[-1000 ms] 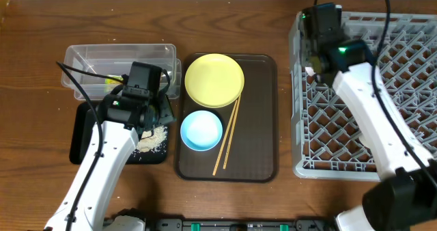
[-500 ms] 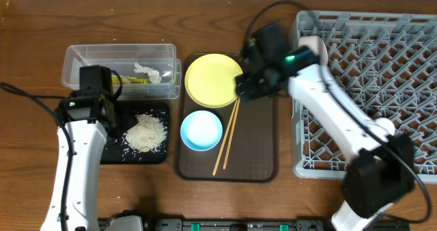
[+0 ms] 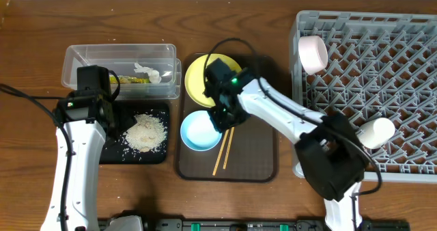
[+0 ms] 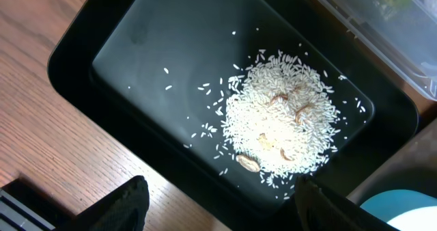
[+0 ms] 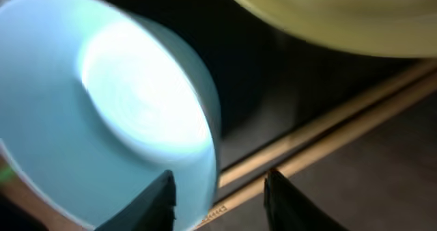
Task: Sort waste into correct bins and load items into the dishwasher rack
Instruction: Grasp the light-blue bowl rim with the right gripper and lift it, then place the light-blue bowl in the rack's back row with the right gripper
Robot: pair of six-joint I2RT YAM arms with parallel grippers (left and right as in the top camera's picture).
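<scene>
My right gripper (image 3: 222, 117) (image 5: 218, 198) is open and straddles the right rim of the light blue bowl (image 3: 199, 131) (image 5: 102, 108). One finger is on the bowl side, the other over the two wooden chopsticks (image 3: 225, 151) (image 5: 341, 125). The yellow plate (image 3: 203, 79) (image 5: 341, 16) lies just behind. My left gripper (image 3: 108, 119) (image 4: 218, 210) is open and empty above the near edge of the black tray (image 3: 92, 145) (image 4: 136, 46), which holds the rice scraps (image 3: 145, 130) (image 4: 280, 125). The clear tub (image 3: 89, 59) holds the green-yellow wrapper (image 3: 130, 80) and the white tissue (image 3: 151, 73). The pink bowl (image 3: 312, 53) and the whitish cup (image 3: 377, 130) sit in the grey rack (image 3: 403, 60).
The brown serving tray (image 3: 256, 152) (image 5: 389, 183) holds the plate, blue bowl and chopsticks. It lies between the black tray and the rack. The clear tub's corner (image 4: 382, 19) and the blue bowl's edge (image 4: 403, 214) show in the left wrist view.
My right arm has swung from the rack over the plate and down to the blue bowl. My left arm drew back left off the rice a second ago and has held still since.
</scene>
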